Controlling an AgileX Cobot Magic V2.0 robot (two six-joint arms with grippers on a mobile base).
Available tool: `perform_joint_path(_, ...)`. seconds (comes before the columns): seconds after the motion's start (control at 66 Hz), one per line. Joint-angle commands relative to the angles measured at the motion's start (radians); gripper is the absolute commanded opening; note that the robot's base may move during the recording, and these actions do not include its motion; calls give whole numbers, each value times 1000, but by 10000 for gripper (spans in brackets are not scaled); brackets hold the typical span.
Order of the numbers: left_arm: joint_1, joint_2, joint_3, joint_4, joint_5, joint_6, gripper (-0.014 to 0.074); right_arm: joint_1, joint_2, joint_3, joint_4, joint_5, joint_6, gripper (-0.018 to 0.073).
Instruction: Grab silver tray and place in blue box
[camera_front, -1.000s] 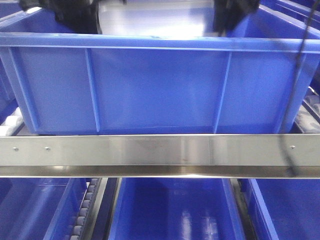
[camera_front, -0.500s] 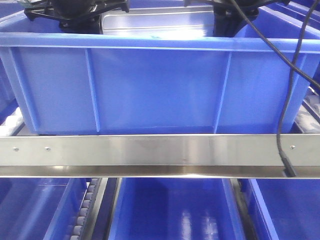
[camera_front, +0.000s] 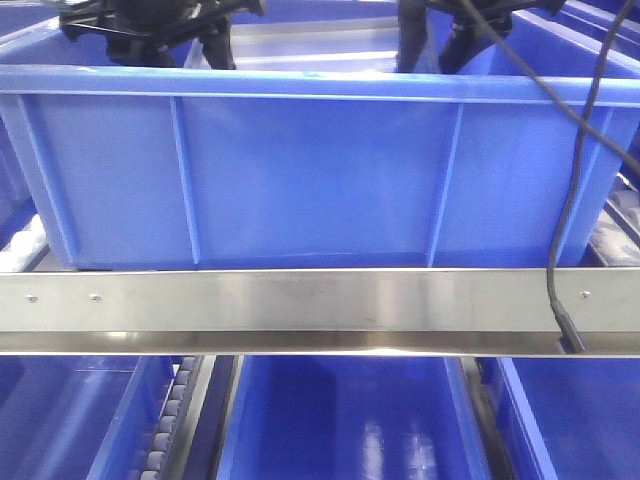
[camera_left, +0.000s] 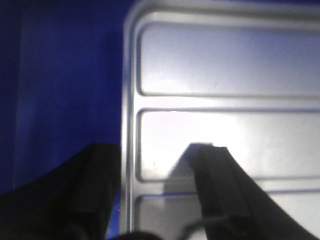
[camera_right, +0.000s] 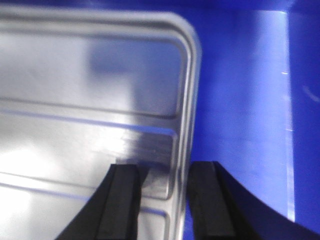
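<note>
Release step in hand. The silver tray (camera_left: 220, 100) lies inside the blue box (camera_front: 320, 170). Left gripper (camera_left: 157, 195) and right gripper (camera_right: 162, 200) straddle opposite tray rims, jaws spread. Next move: lift both arms clear.

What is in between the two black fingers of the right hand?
The raised rim of the silver tray runs between the right gripper's fingers, one inside the tray, one outside over the blue box. The right wrist view shows it.

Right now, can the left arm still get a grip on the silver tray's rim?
Probably yes: the left gripper straddles the silver tray rim inside the blue box, fingers apart, the rim between them.
</note>
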Motion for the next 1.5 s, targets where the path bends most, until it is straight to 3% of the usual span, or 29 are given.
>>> perform_joint_path(0.0, 4, -54, -38, 2, -77, -1, 274, -4, -54, -42, -23, -88, -12, 364)
perform_joint_path(0.243, 4, -54, -38, 15, -77, -1, 245, -4, -54, -42, -27, -92, -12, 340)
perform_joint_path(0.288, 4, -54, -38, 15, -75, -1, 185, -4, -54, -42, -27, -92, -12, 277)
perform_joint_path(0.394, 4, -54, -38, 17, -76, -1, -52, -4, -54, -42, -27, -92, -12, 66)
perform_joint_path(0.424, 4, -52, -38, 17, -78, -1, -111, -4, -54, -42, -27, -96, -12, 43)
perform_joint_path(0.637, 15, -73, -38, 17, -77, -1, -94, -4, -62, -42, -34, -119, -18, 55)
perform_joint_path(0.803, 22, -164, 5, 19, -94, -1, -93, -2, -111, -17, -34, -122, -146, 53)
perform_joint_path(0.894, 22, -225, 97, 23, -165, -1, -93, -2, -169, 56, -34, -176, -188, 53)
perform_joint_path(1.076, 22, -394, 377, 17, -426, -1, -93, -2, -340, 307, -56, -410, -192, 53)
perform_joint_path(1.273, 22, -612, 678, 61, -555, -1, -93, -2, -570, 616, -122, -614, -192, 53)
perform_joint_path(1.364, 22, -720, 812, 127, -646, -1, -93, -2, -682, 740, -135, -668, -192, 53)
perform_joint_path(1.486, 22, -877, 968, 129, -671, -1, -93, -2, -850, 886, -137, -683, -192, 53)
